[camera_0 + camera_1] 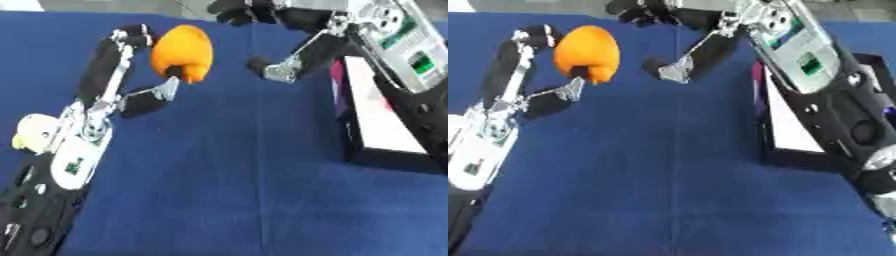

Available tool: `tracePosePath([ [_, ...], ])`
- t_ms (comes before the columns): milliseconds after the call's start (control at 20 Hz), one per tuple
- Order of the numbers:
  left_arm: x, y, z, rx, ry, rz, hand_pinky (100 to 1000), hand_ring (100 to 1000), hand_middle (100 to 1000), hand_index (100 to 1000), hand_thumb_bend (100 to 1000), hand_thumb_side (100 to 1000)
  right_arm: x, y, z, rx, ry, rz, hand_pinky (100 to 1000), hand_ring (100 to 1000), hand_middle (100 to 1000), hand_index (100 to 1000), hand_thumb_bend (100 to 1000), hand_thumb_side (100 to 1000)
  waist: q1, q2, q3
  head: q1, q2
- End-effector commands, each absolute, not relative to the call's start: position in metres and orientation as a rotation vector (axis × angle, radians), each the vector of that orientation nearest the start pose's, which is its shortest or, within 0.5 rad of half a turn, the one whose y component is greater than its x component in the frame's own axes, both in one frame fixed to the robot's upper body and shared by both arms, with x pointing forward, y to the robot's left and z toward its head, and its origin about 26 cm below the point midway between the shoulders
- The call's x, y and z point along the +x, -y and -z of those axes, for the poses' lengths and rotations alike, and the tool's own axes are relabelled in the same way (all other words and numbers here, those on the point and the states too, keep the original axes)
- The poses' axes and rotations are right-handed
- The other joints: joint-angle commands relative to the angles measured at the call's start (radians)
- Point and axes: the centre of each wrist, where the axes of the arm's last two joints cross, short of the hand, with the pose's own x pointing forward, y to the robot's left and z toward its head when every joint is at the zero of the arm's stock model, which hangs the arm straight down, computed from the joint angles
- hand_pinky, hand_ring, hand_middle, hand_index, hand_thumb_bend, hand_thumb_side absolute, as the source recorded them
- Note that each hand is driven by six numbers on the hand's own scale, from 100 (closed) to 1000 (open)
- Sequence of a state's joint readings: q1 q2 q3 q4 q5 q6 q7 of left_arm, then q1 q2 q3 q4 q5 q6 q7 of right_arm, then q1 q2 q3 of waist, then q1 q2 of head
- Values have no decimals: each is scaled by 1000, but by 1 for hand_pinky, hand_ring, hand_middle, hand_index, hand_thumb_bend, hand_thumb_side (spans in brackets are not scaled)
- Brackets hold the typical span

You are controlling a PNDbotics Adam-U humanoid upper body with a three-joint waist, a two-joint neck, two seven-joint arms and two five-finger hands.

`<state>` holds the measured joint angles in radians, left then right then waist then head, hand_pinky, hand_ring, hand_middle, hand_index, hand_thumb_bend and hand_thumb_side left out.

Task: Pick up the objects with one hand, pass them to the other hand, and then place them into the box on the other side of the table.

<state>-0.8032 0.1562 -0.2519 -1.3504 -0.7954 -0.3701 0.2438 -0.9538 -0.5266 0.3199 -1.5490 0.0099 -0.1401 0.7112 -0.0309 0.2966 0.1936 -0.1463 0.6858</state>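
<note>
A robot test bench, likely a lab
A table draped in plain dark blue cloth (245, 190); a black open box (798, 155); pale floor beyond.

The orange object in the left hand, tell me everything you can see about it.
The orange object is smooth, rounded and somewhat egg-shaped, plain orange with a matte look, like a plastic or foam fruit. It is held up over the blue tablecloth, in the far left part of the table. The left hand pinches it: dark fingers curl at its upper left, the thumb presses its lower front. The right hand is close but apart.
</note>
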Motion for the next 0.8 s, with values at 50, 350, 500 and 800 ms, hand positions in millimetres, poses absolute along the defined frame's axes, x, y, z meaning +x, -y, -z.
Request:
tracePosePath([
  [50,412,-119,-205,-776,-3094,-1156,784,608,510,556,100,246,398,185,-316,-36,2003,-1715,1000,1000,1000,1000,174,100,2,-23,6,-13,-1],
  [350,408,-110,-206,-738,-3065,-1135,784,607,508,555,100,238,407,178,-306,-89,1999,-1707,1000,1000,1000,1000,170,116,-2,-20,19,-28,-3],
  [500,408,-106,-205,-710,-3063,-1142,784,606,507,555,100,242,410,174,-303,-83,1993,-1706,1000,1000,1000,1000,164,129,-5,-18,25,-34,-3],
  [800,408,-101,-205,-685,-3065,-1153,785,605,504,556,100,247,412,168,-297,-26,1966,-1706,1000,1000,1000,1000,116,110,-7,-15,29,-40,5],
])
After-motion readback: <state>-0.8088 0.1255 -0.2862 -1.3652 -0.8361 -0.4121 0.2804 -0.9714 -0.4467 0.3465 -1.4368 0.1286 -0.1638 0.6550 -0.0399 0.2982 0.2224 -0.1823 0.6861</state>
